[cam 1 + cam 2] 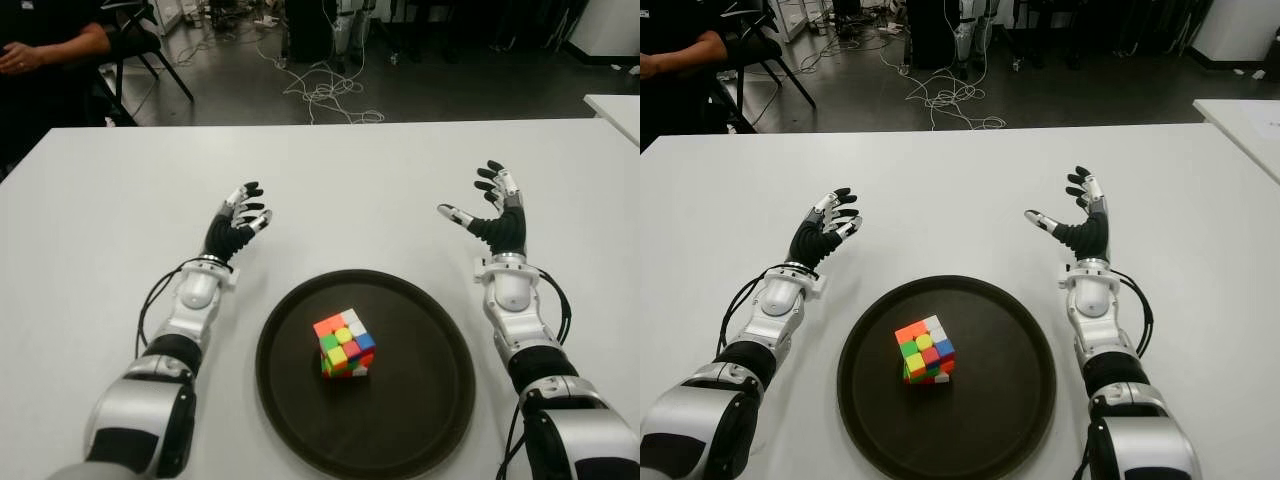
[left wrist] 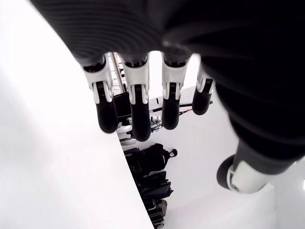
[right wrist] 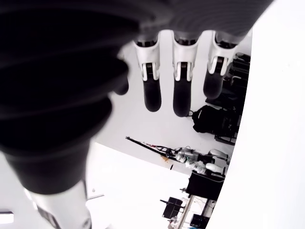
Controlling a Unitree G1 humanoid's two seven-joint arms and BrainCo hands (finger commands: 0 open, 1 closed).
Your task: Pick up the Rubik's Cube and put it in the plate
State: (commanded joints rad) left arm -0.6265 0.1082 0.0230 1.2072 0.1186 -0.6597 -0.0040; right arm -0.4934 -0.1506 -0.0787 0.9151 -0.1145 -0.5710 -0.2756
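The Rubik's Cube [image 1: 345, 343] sits inside the round dark plate [image 1: 430, 420], a little left of its middle, on the white table. My left hand [image 1: 240, 215] shows above the table beyond the plate's left rim, fingers spread and holding nothing. My right hand [image 1: 490, 205] shows beyond the plate's right rim, fingers extended and thumb out, also holding nothing. Both wrist views show straight fingers [image 2: 136, 114] [image 3: 181, 95] with nothing between them.
A person in dark clothes [image 1: 45, 50] sits at the far left beyond the table's back edge. Loose white cables [image 1: 325, 85] lie on the dark floor behind. Another white table's corner [image 1: 615, 110] shows at the right.
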